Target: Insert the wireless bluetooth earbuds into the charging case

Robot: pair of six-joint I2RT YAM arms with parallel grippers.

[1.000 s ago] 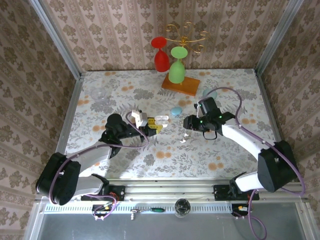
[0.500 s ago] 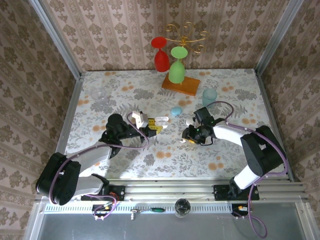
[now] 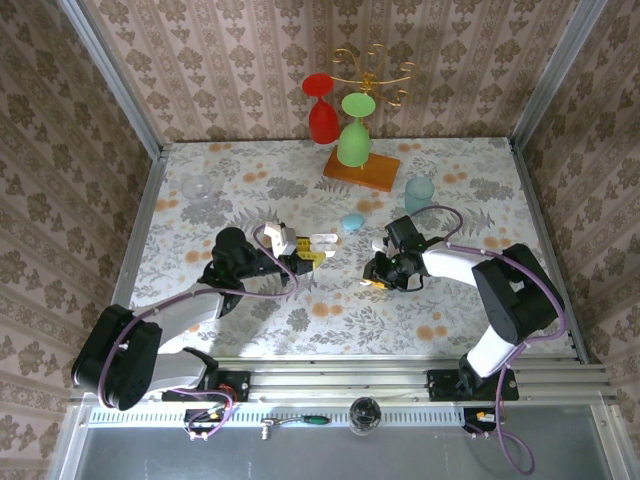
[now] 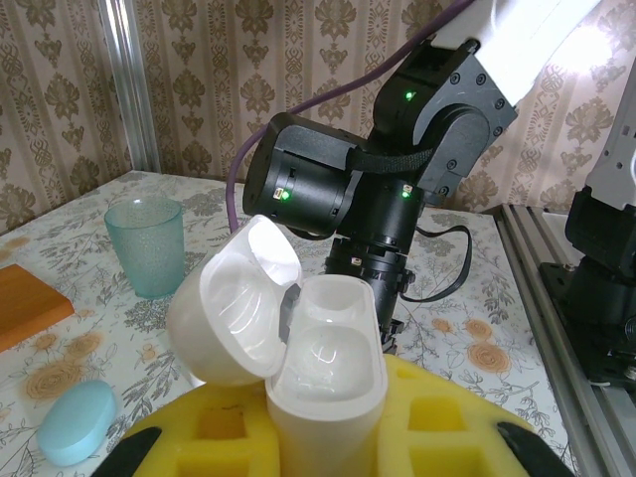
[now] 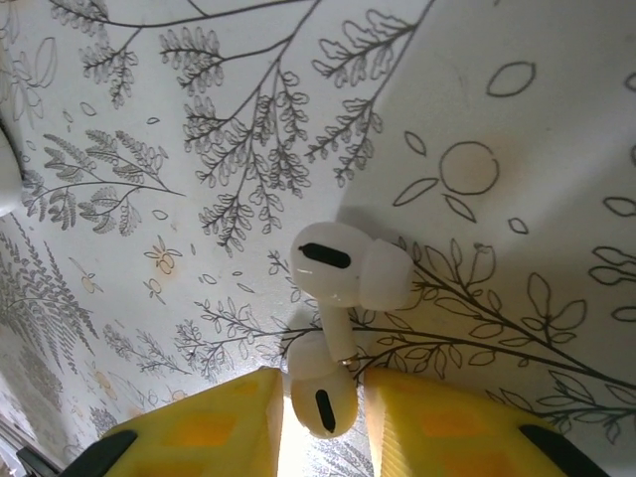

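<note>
Two white earbuds (image 5: 348, 273) lie on the surface (image 5: 517, 149) just ahead of my right claw (image 5: 318, 422). The nearer earbud (image 5: 320, 396) sits between its pads, long axis along the gap; whether it is pinched, I cannot tell. My left claw (image 4: 323, 432) clamps the charging case (image 4: 328, 348) upright, lid open, ready to receive them.

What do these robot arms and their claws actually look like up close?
Each arm is white tubular links joined by chunky black cylindrical joints, the left arm and the right arm alike. A purple cable loops along each. Small green lights glow on the right arm's black wrist. The left claw and right claw each have two fingers faced with yellow pads.
</note>
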